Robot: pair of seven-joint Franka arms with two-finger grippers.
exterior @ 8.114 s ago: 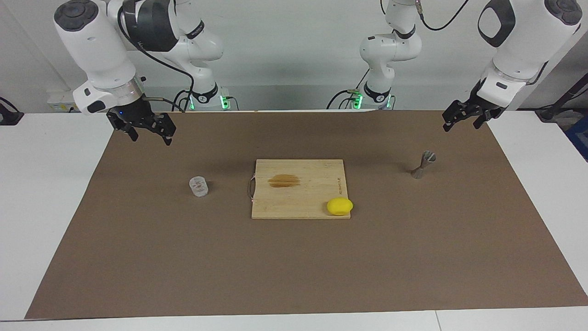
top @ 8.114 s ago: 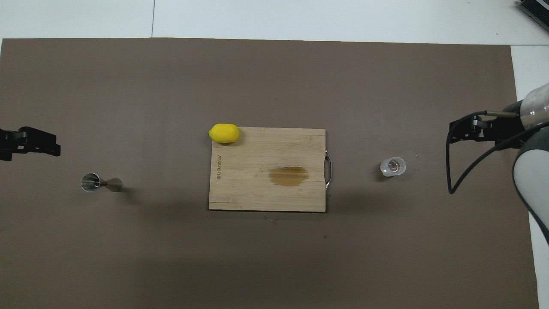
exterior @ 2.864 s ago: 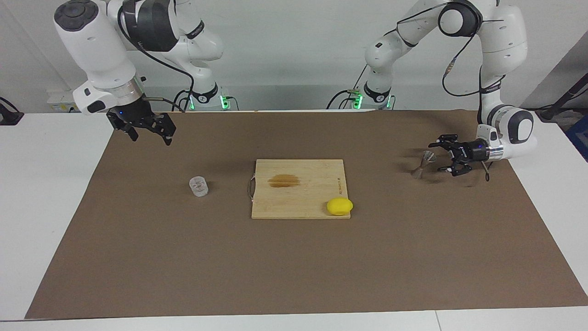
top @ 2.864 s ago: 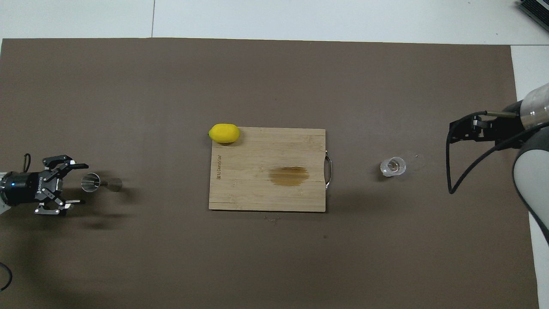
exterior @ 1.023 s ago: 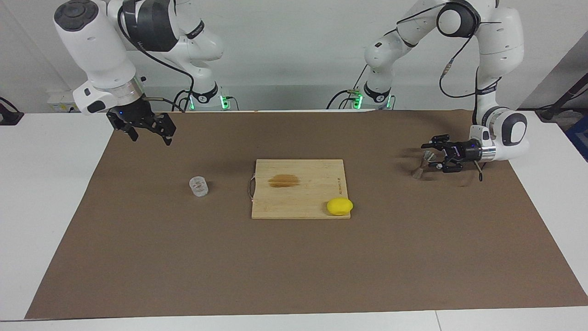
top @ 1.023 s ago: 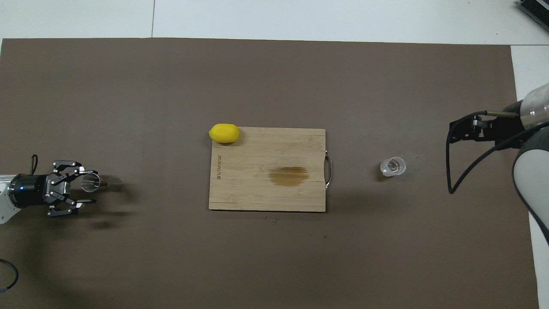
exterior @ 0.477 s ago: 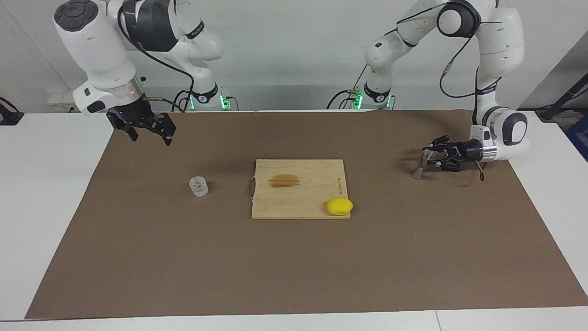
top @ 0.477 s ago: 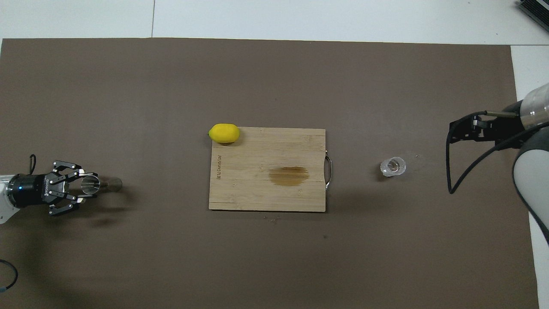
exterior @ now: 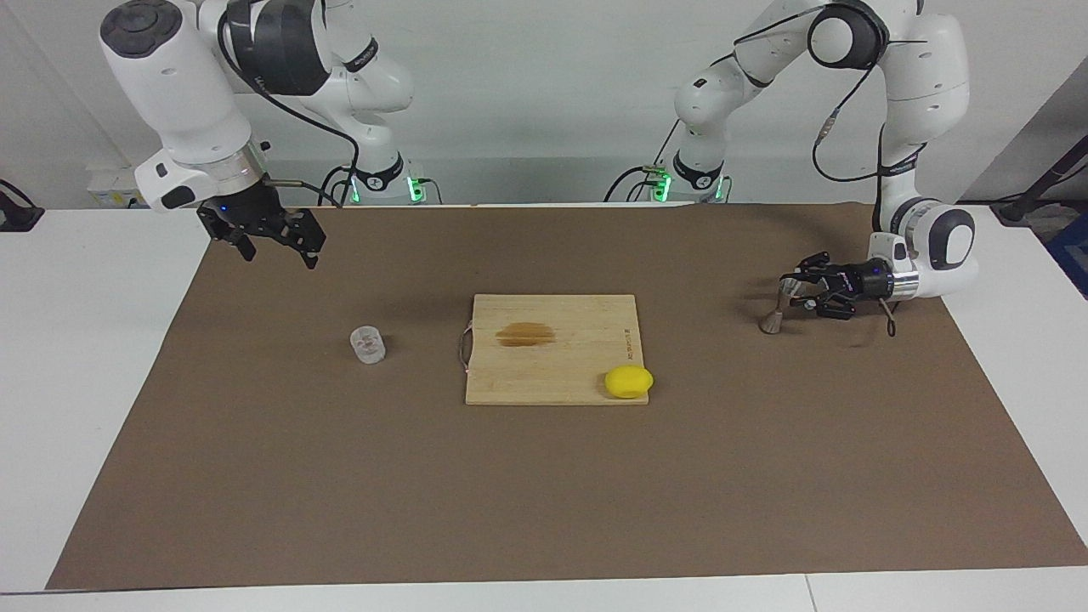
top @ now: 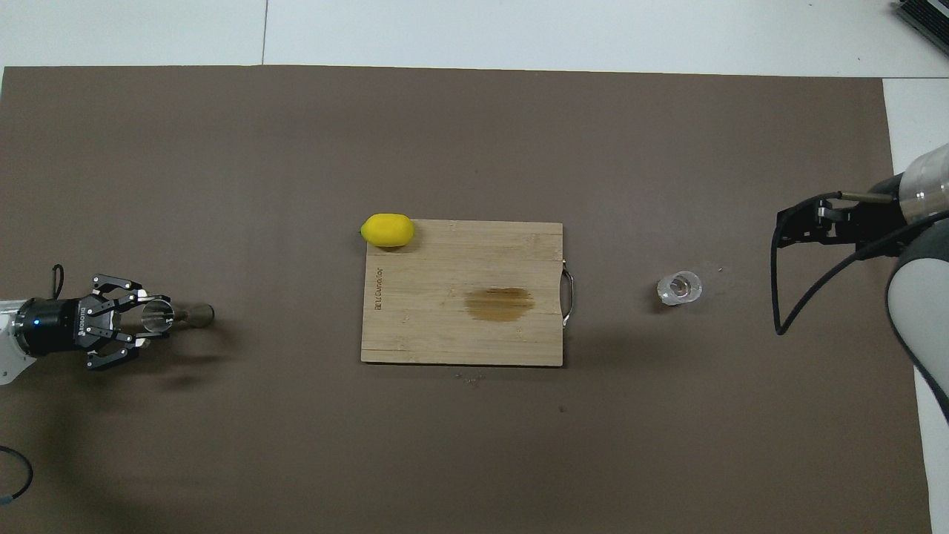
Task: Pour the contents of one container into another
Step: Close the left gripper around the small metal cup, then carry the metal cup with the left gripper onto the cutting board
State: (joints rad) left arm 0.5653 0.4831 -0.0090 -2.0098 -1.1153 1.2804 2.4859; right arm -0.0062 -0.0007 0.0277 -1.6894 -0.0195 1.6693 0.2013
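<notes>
Your small clear ribbed cup (exterior: 367,345) (top: 679,288) stands upright on the brown mat (exterior: 544,510) (top: 474,133) that covers the white counter (exterior: 85,357) (top: 519,30), toward the right arm's end and just beside the handle end of the pale wooden cutting board (exterior: 552,348) (top: 460,293); nothing touches it. The small silver-grey hourglass-shaped metal jigger (exterior: 775,316) (top: 178,315) sits at the left arm's end of the mat, well apart from the cup, with the board between the 2.

Your left pincer (exterior: 797,289) (top: 152,317) lies low and level at the jigger's upper cone, its fingers (top: 141,298) drawn in on either side of the rim. In the facing view the jigger leans, its foot on the mat; you cannot tell from either view whether the fingers actually clamp it.

Your right pincer (exterior: 276,248) (top: 797,226) hangs in the air over the mat's edge at the right arm's end, clear of the cup, with its jaws spread and holding nothing; that arm waits.

A yellow lemon (exterior: 629,382) (top: 387,230) rests on the board's corner farthest from the robots, toward the left arm's end. A brown stain (exterior: 525,334) (top: 499,304) marks the board near its middle.
</notes>
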